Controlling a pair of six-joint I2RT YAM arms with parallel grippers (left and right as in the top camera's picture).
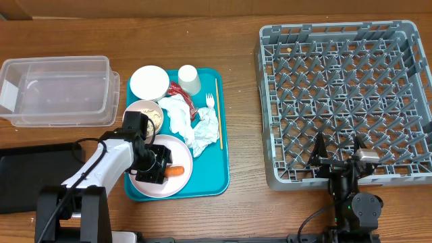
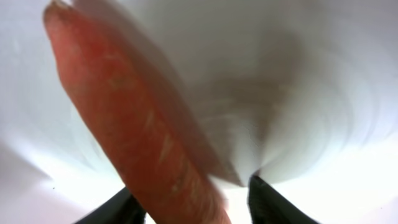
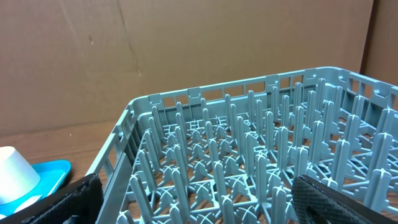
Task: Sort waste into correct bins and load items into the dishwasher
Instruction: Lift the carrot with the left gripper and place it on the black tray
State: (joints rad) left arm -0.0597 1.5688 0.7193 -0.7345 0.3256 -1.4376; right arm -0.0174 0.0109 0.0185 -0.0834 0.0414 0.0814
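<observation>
Orange carrot piece (image 1: 175,171) lies on the pink-white plate (image 1: 181,155) on the teal tray (image 1: 214,177), with the left pincer (image 1: 166,171) low over it. I judge the step in hand to be picking up food scrap for a bin. Up close the carrot sits between half-parted fingers, but blur hides whether they grip it. The next move calls for a firm close, a lift, then a carry toward the clear tub (image 1: 57,91). The right pincer (image 1: 337,154) hangs wide open and empty at the grey dish rack (image 1: 263,108). No writing is readable.
</observation>
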